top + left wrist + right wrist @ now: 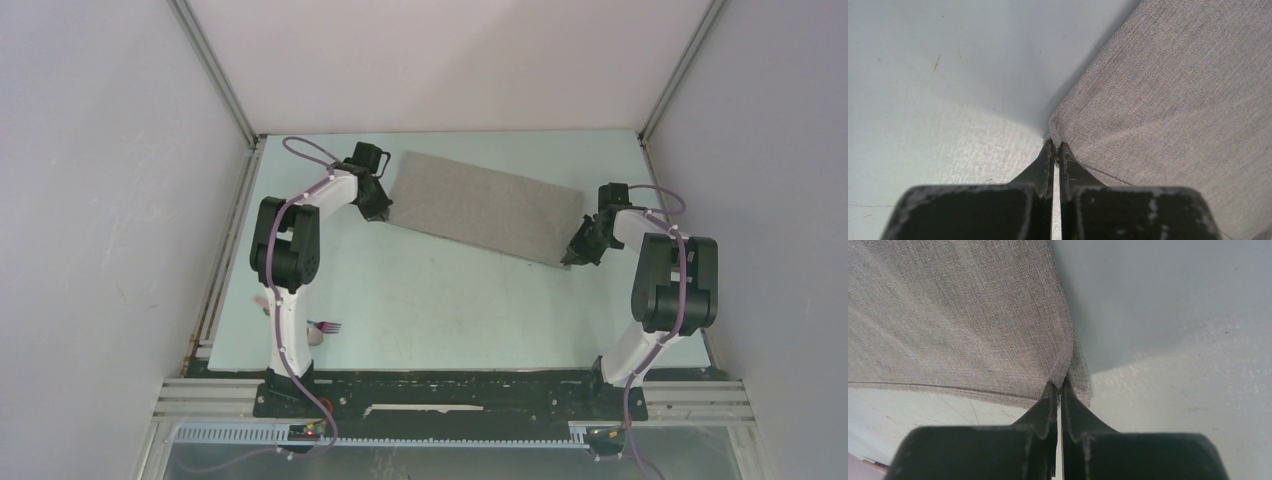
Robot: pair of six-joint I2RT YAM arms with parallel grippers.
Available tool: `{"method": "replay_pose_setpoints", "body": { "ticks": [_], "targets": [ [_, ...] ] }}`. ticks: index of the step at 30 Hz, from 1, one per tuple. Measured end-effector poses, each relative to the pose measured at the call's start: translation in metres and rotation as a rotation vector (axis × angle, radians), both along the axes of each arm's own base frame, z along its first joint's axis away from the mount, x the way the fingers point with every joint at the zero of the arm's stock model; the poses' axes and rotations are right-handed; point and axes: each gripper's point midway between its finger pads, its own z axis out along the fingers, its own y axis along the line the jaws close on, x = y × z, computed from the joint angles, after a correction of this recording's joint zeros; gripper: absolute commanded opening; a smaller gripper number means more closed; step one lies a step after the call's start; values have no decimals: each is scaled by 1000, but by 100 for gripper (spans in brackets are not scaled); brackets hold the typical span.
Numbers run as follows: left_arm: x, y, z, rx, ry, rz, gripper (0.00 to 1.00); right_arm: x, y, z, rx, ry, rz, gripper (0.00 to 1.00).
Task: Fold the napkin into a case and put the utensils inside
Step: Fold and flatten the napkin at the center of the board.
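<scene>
The left hand [1055,148] is closed, pinching the near left corner of the napkin [485,207]. The right hand [1060,386] is closed on its near right corner. The light-grey napkin lies as a long flat rectangle, slanted across the far tabletop [450,310]. The utensils [327,327] lie on the tabletop beside the left arm's base, well apart from the napkin.

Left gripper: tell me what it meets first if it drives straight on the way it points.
The napkin corner pinched in the shut left gripper; past that corner the line seems to run over the table, though depth is unclear.
</scene>
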Motion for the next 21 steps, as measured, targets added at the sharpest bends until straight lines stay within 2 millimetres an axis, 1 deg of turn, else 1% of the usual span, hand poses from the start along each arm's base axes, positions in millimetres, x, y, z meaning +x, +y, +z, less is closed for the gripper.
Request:
{"method": "replay_pose_setpoints", "body": {
  "ticks": [9,21],
  "targets": [
    [-2,3,-1,15,7,6,0,-5,4,0,-3,7,11,0],
    [-2,4,-5,18,18,7,0,-5,4,0,-8,6,11,0]
  ]
}}
